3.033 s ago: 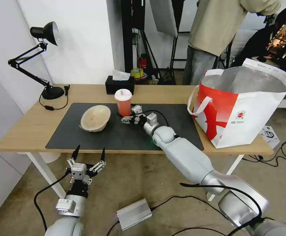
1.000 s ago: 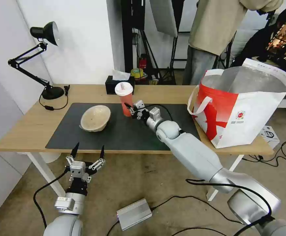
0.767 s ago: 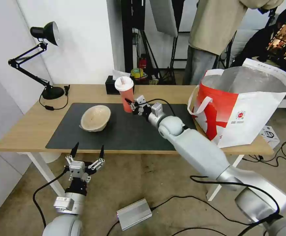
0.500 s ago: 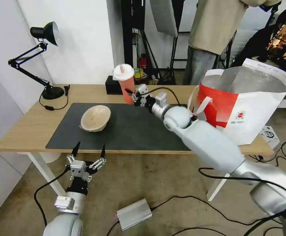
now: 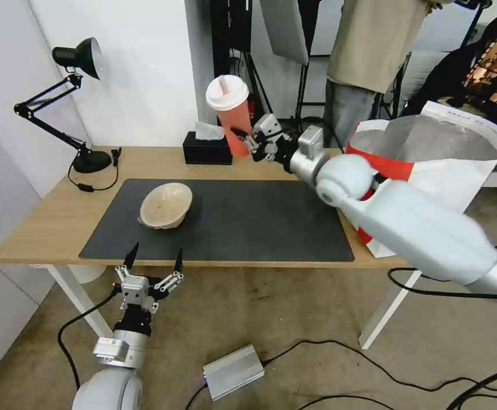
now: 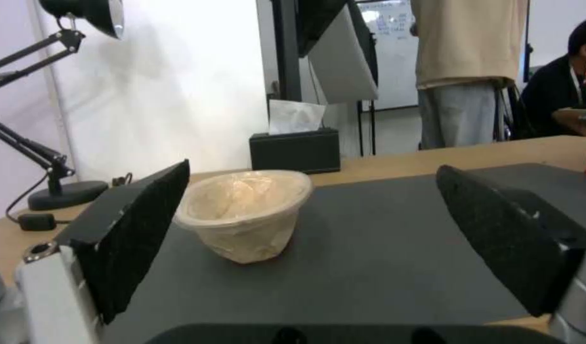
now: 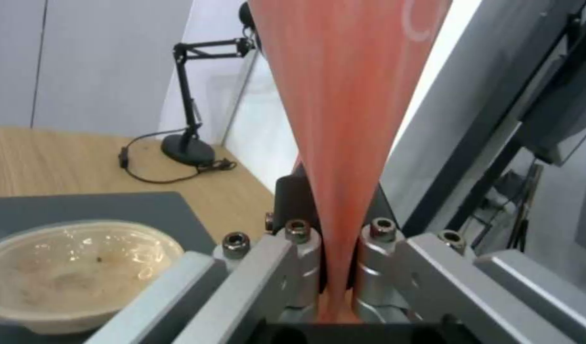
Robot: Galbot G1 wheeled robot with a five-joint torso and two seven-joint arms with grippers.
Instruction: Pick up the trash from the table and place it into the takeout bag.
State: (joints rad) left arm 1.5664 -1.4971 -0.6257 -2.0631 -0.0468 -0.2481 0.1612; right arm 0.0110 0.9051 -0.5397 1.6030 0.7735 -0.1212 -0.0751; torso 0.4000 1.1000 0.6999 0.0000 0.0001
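Above table [image 5: 43, 228]; right tool [image 5: 248, 142] grips cup [image 5: 231, 114].

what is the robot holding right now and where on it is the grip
The right gripper holds the red cup by its lower body, near the base. The left gripper is open, holding nothing.

Table [image 5: 49, 219]: long light-wood top on white legs. A dark grey mat [image 5: 248, 219] covers most of the middle, reaching close to the front edge. On the mat, toward its left end, one beige bowl [image 5: 166, 205], tilted. Back left corner: black lamp [image 5: 83, 154], round base on the bare wood, cord looped beside it. Back edge, near centre: black tissue box [image 5: 205, 150], just behind the mat. Right end: white-and-red bag [image 5: 447, 171], standing open, foil lining showing.
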